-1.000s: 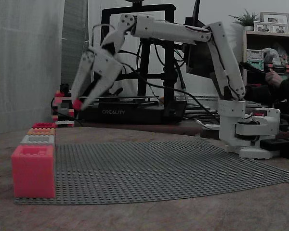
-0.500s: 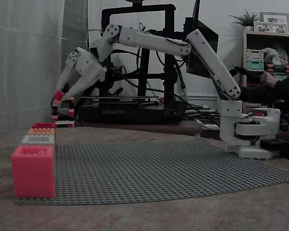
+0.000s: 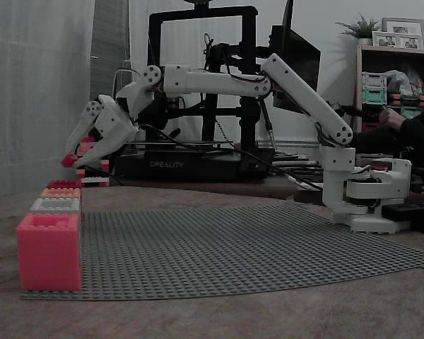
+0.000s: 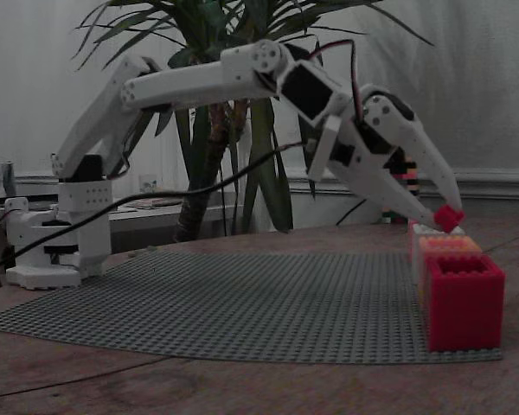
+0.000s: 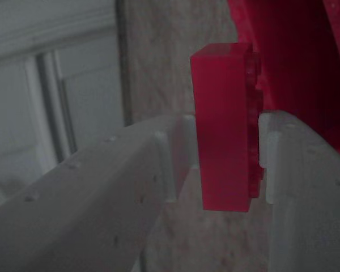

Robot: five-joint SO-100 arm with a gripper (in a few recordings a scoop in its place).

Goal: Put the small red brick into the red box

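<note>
Fixed views, baseplate: a large grey studded baseplate [image 3: 254,244] is lying on the counter [image 3: 219,318], carrying a row of brick boxes at its edge.
Arm: the white arm [image 4: 199,82] is reaching out low toward the row.
Red box: the deep-red studded box [image 4: 464,299] is sitting at the row's end.
Fingers: the white fingers [image 5: 175,164] are clamping the small red studded brick [image 4: 449,217], which is hanging above the row.

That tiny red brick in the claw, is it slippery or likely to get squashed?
Probably not squashed: the small red brick keeps crisp, straight edges while pinched in the claw, so it looks stiff. It may be somewhat slippery, since its faces look smooth and glossy. It seems light, held by two narrow fingertips alone.
</note>
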